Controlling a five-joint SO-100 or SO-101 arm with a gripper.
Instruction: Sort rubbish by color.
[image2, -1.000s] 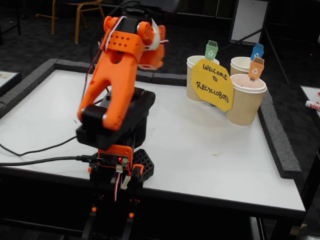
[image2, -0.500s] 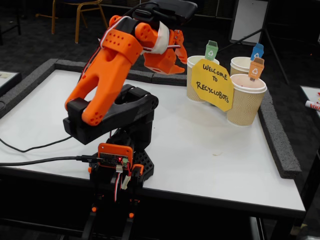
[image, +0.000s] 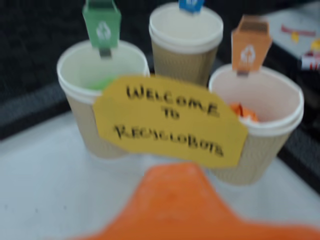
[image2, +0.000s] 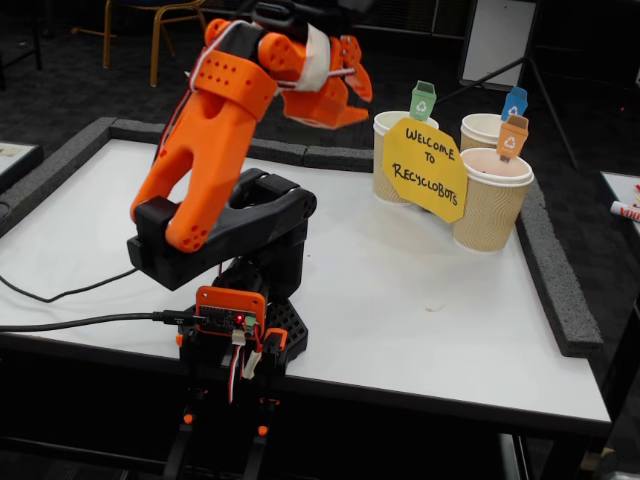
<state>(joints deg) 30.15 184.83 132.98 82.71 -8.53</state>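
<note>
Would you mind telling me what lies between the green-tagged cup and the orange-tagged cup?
The yellow welcome sign spans the gap in front, and the blue-tagged cup stands behind it, in the wrist view.

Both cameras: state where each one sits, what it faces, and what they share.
Wrist view: rides on the arm, faces the three cups and the yellow sign; a blurred orange gripper part fills the bottom edge.
Fixed view: stands off the table's near edge, slightly above, showing the whole arm.
Shared: the cups, their bin tags, the sign.

Three tagged cups (image: 186, 47) behind a yellow sign (image: 170, 120) (orange lump (image: 244, 111) in the right one).
</note>
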